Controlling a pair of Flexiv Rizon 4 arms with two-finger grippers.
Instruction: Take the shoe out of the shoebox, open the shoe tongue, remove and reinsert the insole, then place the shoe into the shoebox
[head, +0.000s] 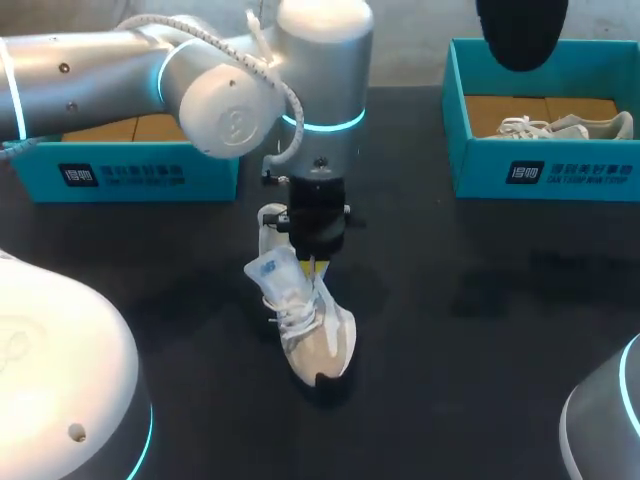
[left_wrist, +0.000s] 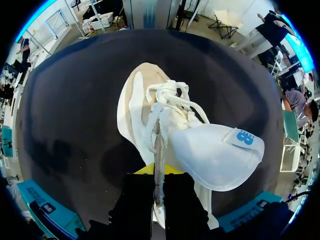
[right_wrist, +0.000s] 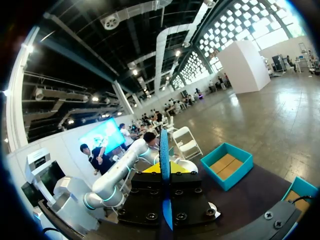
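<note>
Shoe (head: 325, 345) mid-tabletop (head: 480, 330), toe nearest, tongue (head: 278, 278) flipped up. Left claw (head: 316, 264) above, pinched on pale strip (left_wrist: 159, 150) by laces (left_wrist: 167, 97): pull gently, straight up. Right claw (right_wrist: 164, 169) aloft, nipping thin blue sheet (right_wrist: 164, 145). Shoebox (head: 590, 170) behind.

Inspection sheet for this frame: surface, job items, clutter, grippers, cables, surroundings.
Surface: dark table.
Job's things: shoe out on the table, tongue lifted; left shoebox and right shoebox at the far edge, second shoe in the right one.
Clutter: nothing seen.
Grippers: left gripper over the shoe, shut on a thin grey strip of it; right gripper raised, shut on a thin blue piece, edge-on, possibly the insole.
Cables: white coiled cable on the left arm.
Surroundings: busy hall with people and a screen.
</note>
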